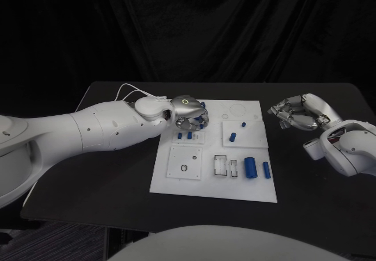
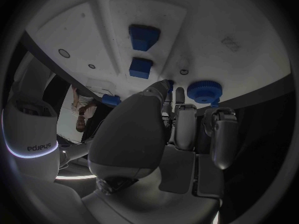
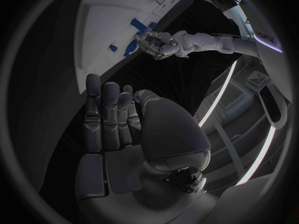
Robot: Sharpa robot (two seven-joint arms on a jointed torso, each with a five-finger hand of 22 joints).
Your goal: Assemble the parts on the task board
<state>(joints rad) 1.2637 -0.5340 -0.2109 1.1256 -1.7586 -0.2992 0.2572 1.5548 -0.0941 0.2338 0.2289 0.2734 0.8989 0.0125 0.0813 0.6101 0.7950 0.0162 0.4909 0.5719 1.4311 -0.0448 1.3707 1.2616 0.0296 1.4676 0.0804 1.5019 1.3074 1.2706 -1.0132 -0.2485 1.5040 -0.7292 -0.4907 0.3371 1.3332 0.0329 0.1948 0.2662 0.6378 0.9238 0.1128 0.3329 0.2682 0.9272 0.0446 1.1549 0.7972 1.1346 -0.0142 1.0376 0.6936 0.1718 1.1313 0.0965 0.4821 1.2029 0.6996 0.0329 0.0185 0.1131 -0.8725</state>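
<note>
Head view: left robot hand [image 1: 190,113] pinches blue gear [image 2: 204,91] over task board [image 1: 176,182]; right robot hand [image 1: 300,113] empty, fingers apart.

Matt white task board [image 1: 174,182], glossy blue plastic parts [image 1: 250,167], black matt table [image 1: 102,179]

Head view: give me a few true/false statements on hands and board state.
1. The left hand is over the far left part of the task board. True.
2. The right hand holds a blue part. False: it holds nothing, fingers apart, above the bare table just off the board's right edge.
3. A large blue cylinder lies in the board's near right area. True.
4. The blue gear lies by the right hand. False: the left wrist view shows it at the left hand's fingertips.
5. The task board hangs over the table's edge. False: it lies flat in the middle of the table.
</note>
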